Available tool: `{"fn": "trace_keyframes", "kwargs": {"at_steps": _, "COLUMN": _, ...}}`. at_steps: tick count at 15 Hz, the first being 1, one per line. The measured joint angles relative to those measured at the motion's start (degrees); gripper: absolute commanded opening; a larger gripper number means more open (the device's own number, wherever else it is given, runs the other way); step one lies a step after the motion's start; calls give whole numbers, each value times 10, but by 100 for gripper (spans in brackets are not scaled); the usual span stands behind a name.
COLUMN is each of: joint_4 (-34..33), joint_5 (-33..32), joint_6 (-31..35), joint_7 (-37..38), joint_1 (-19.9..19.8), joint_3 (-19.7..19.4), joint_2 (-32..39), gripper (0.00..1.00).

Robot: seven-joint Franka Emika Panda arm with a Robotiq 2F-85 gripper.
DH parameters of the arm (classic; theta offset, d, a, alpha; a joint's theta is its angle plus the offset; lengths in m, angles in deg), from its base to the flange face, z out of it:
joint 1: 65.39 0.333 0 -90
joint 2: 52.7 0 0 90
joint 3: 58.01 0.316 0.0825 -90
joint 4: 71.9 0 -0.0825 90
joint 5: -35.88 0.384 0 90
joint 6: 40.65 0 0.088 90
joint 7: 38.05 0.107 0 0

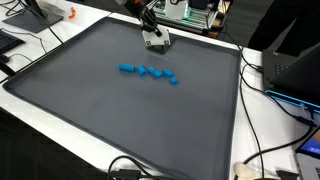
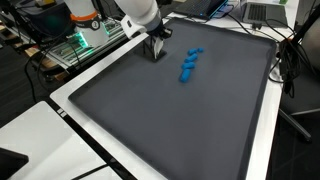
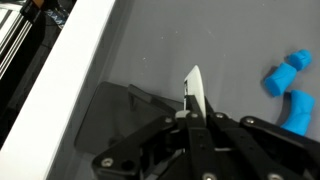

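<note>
End effector [image 3: 194, 90] closed on a thin white piece, blue blocks [image 3: 282, 78] nearby, not touching

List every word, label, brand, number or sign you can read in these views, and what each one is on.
No text can be read in any view.
The gray mat, the blue blocks and the shut jaws carry no visible print.
The electronics behind the table are too small and blurred to show any label.
</note>
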Motion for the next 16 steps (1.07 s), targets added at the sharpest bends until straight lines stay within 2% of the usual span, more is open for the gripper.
{"fn": "trace_keyframes", "kwargs": {"at_steps": 16, "joint_4": 37, "joint_5": 31, "joint_6": 87, "joint_7": 24, "joint_1": 0, "joint_3": 10, "joint_2": -6, "gripper": 1}}
